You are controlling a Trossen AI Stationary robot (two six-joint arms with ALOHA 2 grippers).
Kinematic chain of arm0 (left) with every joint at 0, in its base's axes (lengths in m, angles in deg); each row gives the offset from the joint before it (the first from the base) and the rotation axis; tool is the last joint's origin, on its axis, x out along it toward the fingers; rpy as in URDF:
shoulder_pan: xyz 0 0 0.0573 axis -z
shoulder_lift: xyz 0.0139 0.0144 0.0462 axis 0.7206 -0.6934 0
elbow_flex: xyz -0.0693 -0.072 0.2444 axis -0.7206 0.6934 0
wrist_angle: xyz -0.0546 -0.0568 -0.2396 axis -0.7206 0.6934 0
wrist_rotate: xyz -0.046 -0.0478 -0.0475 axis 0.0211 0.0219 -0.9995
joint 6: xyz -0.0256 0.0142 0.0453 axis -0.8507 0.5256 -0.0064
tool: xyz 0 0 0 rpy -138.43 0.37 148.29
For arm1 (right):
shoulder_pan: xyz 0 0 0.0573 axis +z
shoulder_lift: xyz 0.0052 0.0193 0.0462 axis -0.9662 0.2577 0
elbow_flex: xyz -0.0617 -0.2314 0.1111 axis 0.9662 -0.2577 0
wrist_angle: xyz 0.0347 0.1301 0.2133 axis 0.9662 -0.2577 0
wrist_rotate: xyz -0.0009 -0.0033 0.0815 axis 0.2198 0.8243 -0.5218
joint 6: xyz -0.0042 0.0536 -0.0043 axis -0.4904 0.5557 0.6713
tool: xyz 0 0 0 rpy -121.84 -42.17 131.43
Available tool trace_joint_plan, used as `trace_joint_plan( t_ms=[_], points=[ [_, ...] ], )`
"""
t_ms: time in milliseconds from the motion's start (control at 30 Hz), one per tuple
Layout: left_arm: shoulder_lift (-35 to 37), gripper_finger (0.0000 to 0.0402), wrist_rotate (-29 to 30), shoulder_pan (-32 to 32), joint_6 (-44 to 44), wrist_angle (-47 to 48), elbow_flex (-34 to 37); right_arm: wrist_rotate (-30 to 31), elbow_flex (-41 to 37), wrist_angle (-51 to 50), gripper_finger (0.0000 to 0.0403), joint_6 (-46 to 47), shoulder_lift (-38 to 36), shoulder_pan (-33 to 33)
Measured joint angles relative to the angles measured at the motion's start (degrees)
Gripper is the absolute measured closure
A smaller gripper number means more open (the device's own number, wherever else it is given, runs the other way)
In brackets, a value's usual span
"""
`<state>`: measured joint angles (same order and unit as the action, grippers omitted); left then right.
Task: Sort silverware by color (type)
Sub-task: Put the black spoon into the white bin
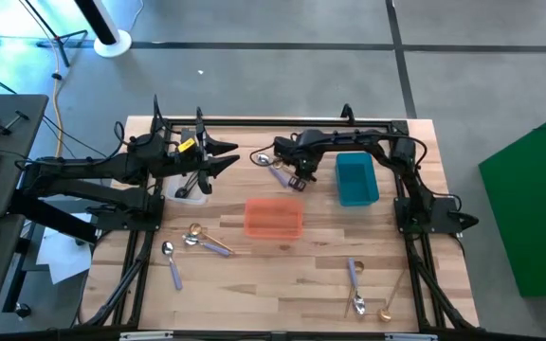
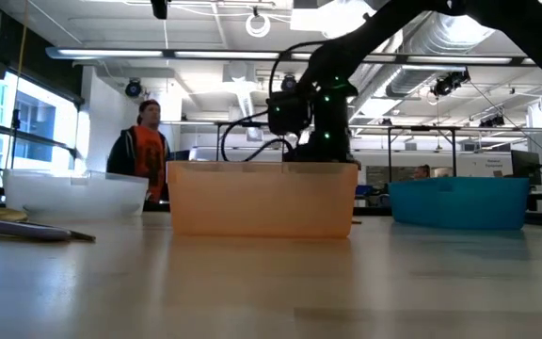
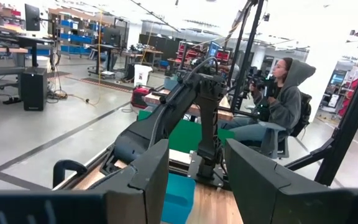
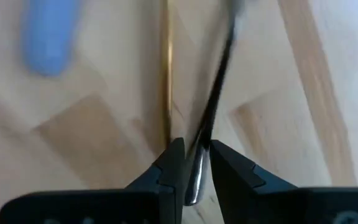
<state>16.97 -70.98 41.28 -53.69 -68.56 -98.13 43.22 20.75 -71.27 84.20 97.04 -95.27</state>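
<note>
While pinched, the right pincer (image 4: 191,163) grips a glossy black spoon (image 4: 213,106).

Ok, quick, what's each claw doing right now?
Left claw: open, empty, up over the clear bin.
Right claw: shut on a black spoon by the far edge.

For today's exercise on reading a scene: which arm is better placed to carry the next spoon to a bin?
The right. The right gripper is shut on a black spoon near the teal bin. The left gripper is open and holds nothing.
</note>
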Motion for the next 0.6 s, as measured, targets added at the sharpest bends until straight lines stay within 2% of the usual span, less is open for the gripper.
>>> trace_joint_plan(
  t_ms=[300, 400, 600],
  points=[
    [0.0, 0.0255, -0.02, 0.0, -0.02, 0.02, 0.0, -0.84, 6.32, -2.03, 0.0341, -5.04, -0.25, -0.58],
    [0.0, 0.0255, -0.02, 0.0, 0.0, 0.02, 0.0, -4.19, 6.55, -2.37, 0.0341, -5.96, -0.44, -1.06],
    [0.0, 0.0255, -0.02, -0.01, 0.01, -0.04, 0.0, -5.66, -2.35, 3.66, 0.034, -5.24, -8.62, -3.09]
  ],
)
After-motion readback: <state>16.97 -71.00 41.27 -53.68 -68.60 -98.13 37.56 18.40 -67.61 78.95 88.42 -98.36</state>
